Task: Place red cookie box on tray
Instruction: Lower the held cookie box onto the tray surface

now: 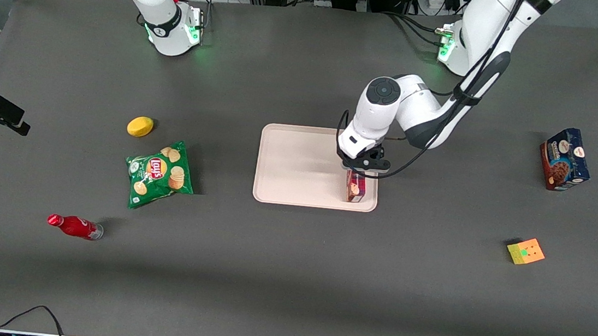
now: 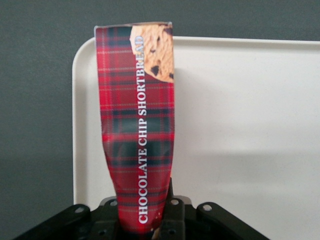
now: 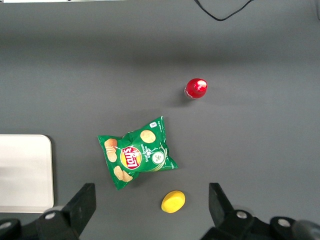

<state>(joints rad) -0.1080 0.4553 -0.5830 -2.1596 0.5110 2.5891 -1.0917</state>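
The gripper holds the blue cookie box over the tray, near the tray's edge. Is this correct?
Not quite. The gripper holds the red cookie box, not the blue one, over the tray near its edge. The left wrist view shows the red plaid carton between the fingers.

White lettering along the red cookie box (image 2: pixel 137 135), held upright in the gripper (image 2: pixel 150 220) over the tray (image 2: pixel 240 130), reads "CHOCOLATE CHIP SHORTBREAD", and the green chip bag (image 3: pixel 135 152) carries the "Lay's" logo.
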